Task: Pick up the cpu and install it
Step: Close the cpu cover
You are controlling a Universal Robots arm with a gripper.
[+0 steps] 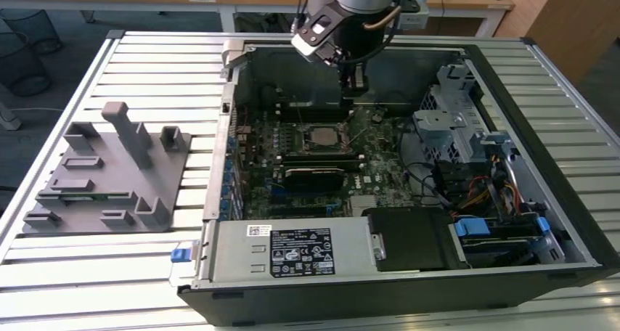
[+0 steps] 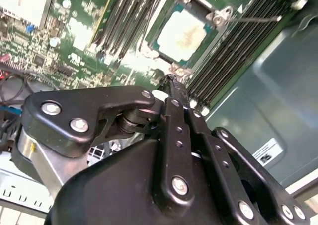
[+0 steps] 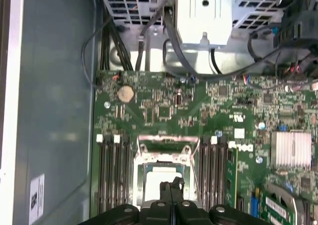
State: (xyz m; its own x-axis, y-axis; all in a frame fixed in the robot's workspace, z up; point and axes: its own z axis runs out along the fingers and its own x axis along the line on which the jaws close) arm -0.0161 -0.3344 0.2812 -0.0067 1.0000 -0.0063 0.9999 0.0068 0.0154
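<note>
A: The gripper (image 1: 353, 88) hangs inside the open computer case (image 1: 388, 302), over the far part of the motherboard (image 1: 382, 139). What are the fingers doing?

B: In the second wrist view the fingers (image 2: 171, 98) are pressed together, no gap between them and nothing held. The first wrist view gives the same picture: the two tips (image 3: 166, 187) meet in a narrow point.

A: And the cpu?

B: The cpu (image 1: 323, 136) lies flat in its socket in the middle of the board, silver top facing up. In the exterior view it sits just on the near side of the gripper.

A: How close are the tips to it?

B: In the second wrist view the gripper (image 2: 172, 80) points at the socket's edge, with the cpu (image 2: 184, 34) just beyond the tips. In the first wrist view the gripper (image 3: 171, 184) overlaps the pale top of the cpu (image 3: 158, 176). Whether the tips touch it cannot be told.

A: What flanks the socket?

B: Rows of dark memory slots (image 3: 112, 170) on both sides. Farther along the board are a coin cell battery (image 3: 125, 93) and a ribbed silver heatsink (image 3: 290, 148).

A: And outside the case?

B: A grey parts fixture (image 1: 107, 178) rests on the slatted surface (image 1: 145, 62) at the exterior view's left, well apart from the gripper. The power supply (image 1: 286, 251) fills the near side of the case.
</note>
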